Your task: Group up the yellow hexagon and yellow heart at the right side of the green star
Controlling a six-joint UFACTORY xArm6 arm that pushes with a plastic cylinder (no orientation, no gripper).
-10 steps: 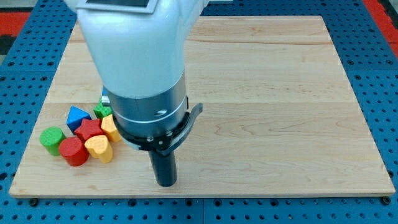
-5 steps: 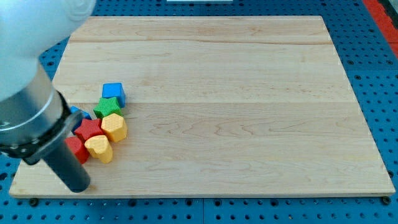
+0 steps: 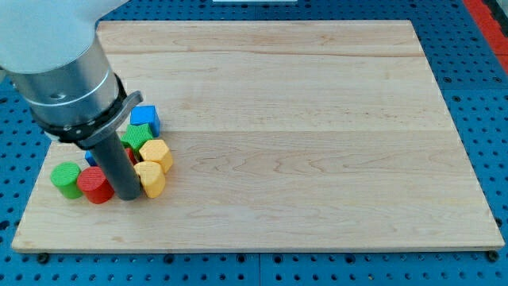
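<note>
White-and-grey arm (image 3: 59,56), dark rod (image 3: 119,163)

Yellow hexagon (image 3: 155,152): flat, just below-right of star.
Yellow heart (image 3: 150,179): flat, touching hexagon's underside.
Green star (image 3: 137,135): flat, partly hidden, view's left.

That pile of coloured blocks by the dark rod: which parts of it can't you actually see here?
Camera view, the only one:
- Red block behind the rod: a sliver shows; shape unreadable.
- Blue block at the rod's left: mostly covered by the arm.
- Green star: left part hidden by the rod.
- My tip against the yellow heart: contact uncertain.
</note>
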